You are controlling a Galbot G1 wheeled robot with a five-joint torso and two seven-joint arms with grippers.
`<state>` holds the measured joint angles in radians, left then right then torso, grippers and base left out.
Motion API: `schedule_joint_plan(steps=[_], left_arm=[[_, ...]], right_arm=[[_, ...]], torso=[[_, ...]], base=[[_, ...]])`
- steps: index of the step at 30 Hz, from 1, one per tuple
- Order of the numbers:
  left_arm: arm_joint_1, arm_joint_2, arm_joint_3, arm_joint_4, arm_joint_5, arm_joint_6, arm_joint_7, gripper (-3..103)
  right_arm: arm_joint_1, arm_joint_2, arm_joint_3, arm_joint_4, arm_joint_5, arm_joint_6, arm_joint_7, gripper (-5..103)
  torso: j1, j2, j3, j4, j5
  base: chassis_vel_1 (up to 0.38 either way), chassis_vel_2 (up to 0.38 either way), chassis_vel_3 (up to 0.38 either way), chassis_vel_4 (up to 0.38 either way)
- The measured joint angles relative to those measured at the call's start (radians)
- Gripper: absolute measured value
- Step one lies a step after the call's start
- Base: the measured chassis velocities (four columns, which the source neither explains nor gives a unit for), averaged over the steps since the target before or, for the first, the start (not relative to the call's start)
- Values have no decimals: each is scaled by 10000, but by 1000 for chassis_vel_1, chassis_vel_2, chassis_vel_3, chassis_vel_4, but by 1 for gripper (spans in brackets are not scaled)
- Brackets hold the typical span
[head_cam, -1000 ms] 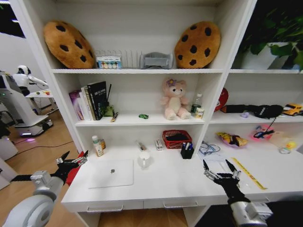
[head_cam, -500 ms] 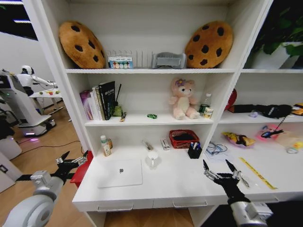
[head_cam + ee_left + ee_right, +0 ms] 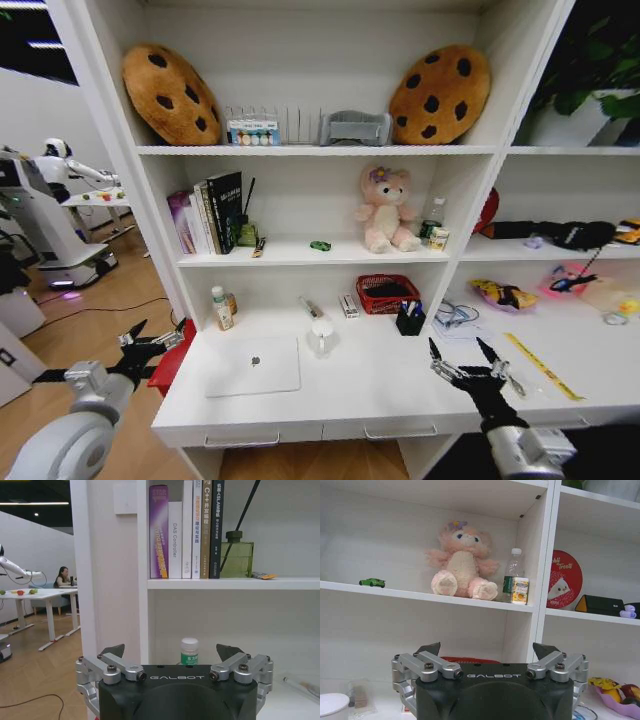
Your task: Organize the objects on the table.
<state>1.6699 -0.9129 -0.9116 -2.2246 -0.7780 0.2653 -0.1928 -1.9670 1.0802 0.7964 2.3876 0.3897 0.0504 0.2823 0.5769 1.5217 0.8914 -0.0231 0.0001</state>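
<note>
grippers hang spread and empty: left gripper (image 3: 152, 343) off the desk's (image 3: 380, 385) nine o'clock end, right gripper (image 3: 470, 357) over its front at five o'clock. silver laptop (image 3: 254, 366) lies closed at seven o'clock, white mug (image 3: 321, 335) just past it, yellow ruler (image 3: 543, 366) at three o'clock, green toy car (image 3: 320, 245) on the shelf above.

White mug (image 3: 332, 704) cut by frame edge; small bottle (image 3: 189, 651) base hidden behind left end effector (image 3: 172, 652).

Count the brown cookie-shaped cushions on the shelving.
2. One cookie cushion leans at the left end of the top shelf, the other cookie cushion at the right end of that shelf. Anything above the picture's edge is out of sight.
</note>
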Motion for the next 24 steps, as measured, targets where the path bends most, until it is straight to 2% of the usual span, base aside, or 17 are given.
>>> schedule_joint_plan(steps=[8, 24], left_arm=[[0, 0, -1, 0, 0, 0, -1, 100], [0, 0, -2, 0, 0, 0, -3, 100]], right_arm=[[0, 0, 0, 0, 0, 0, 0, 100], [0, 0, 0, 0, 0, 0, 0, 100]], torso=[[-1, 0, 0, 1, -5], [1, 0, 0, 0, -2]], base=[[48, 49, -55, -74], [0, 0, 0, 0]])
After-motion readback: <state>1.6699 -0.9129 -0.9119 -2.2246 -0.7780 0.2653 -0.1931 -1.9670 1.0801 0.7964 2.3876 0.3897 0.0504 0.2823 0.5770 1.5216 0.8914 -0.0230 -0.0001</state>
